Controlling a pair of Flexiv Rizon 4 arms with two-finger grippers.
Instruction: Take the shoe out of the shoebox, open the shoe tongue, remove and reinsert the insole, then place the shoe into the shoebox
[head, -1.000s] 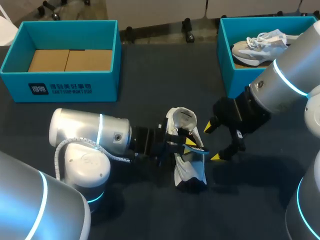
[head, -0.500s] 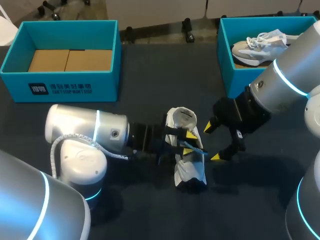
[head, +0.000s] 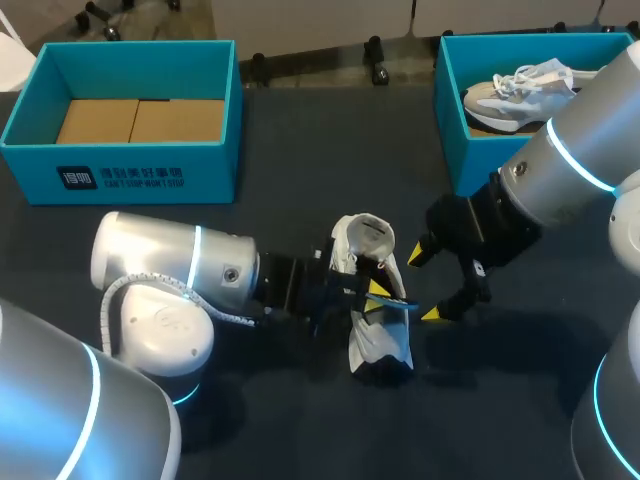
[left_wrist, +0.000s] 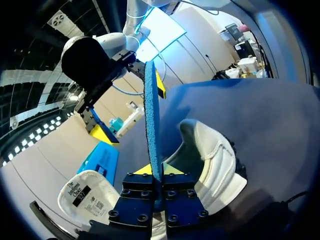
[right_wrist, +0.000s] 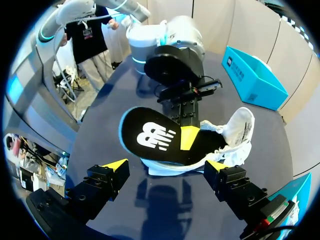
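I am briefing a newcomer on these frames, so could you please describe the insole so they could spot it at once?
At the middle of the dark table lies a white shoe. The insole is the flat sheet pinched in the left gripper at that shoe. Black on top and blue beneath, it stands out from the white shoe.

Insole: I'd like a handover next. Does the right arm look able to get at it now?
Probably yes. The right gripper hangs open right beside the insole, which the left gripper holds over the shoe; nothing stands between them.
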